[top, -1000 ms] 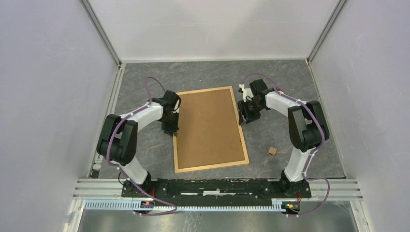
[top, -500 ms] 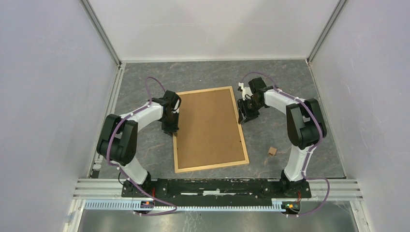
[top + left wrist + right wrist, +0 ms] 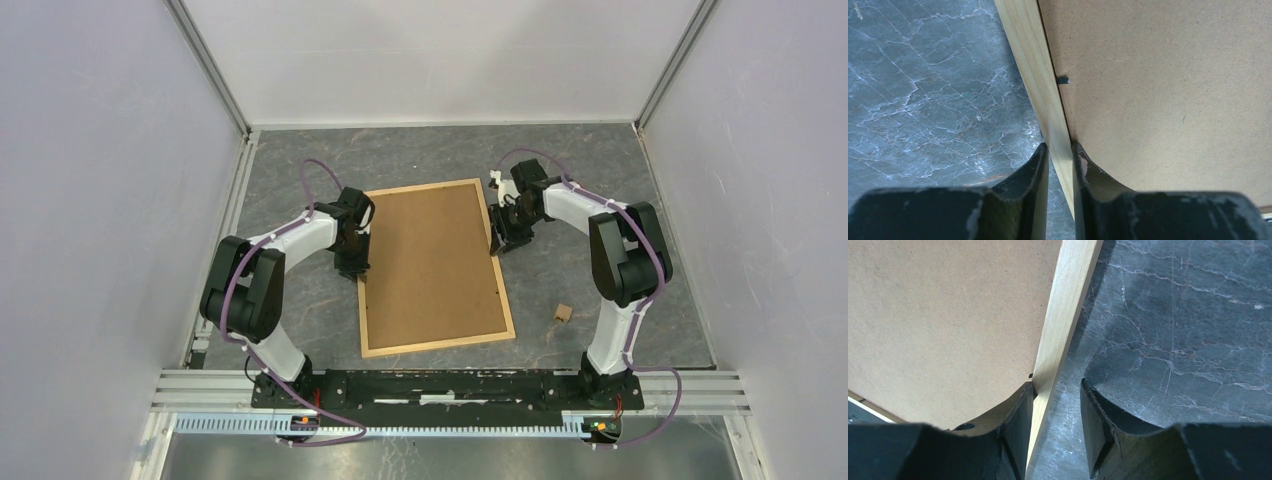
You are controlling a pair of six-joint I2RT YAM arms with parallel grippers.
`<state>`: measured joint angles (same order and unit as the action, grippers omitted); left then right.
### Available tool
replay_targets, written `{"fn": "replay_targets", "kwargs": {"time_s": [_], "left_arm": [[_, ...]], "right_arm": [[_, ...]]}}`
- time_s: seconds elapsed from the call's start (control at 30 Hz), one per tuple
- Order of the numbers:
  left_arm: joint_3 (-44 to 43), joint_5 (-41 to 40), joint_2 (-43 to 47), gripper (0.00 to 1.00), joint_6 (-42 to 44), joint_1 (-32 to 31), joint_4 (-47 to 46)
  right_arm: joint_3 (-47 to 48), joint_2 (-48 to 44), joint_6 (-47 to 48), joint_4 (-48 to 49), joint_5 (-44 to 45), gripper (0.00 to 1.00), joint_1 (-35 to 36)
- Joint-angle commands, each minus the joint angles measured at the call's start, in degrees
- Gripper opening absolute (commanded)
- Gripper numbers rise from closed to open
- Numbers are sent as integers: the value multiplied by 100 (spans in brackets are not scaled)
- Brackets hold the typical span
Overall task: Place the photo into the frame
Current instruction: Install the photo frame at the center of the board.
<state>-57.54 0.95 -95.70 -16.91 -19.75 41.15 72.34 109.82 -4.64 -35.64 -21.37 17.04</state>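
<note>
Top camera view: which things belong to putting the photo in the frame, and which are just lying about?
Job in hand: the frame, back side up; left gripper clamped on its left rail; right gripper open astride its right rail; the photo is not in view.
Lying about: small wooden block, right of the frame.

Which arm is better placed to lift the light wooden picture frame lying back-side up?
Left. The left gripper clamps the light wooden picture frame by its side strip, both fingers touching. The right gripper straddles the opposite strip, but its outer finger stands clear of the wood.
</note>
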Motion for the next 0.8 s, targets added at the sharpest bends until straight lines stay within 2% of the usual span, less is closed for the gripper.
{"fn": "replay_targets", "kwargs": {"time_s": [0.0,0.5,0.77], "left_arm": [[6,-297,-20,2,333,-16,115],[6,-304,11,2,328,-27,120],[15,-306,34,2,328,-28,117]], "right_arm": [[183,157,7,121,231,45,75],[299,275,-228,56,861,44,209],[260,315,-425,-46,1645,44,281]]}}
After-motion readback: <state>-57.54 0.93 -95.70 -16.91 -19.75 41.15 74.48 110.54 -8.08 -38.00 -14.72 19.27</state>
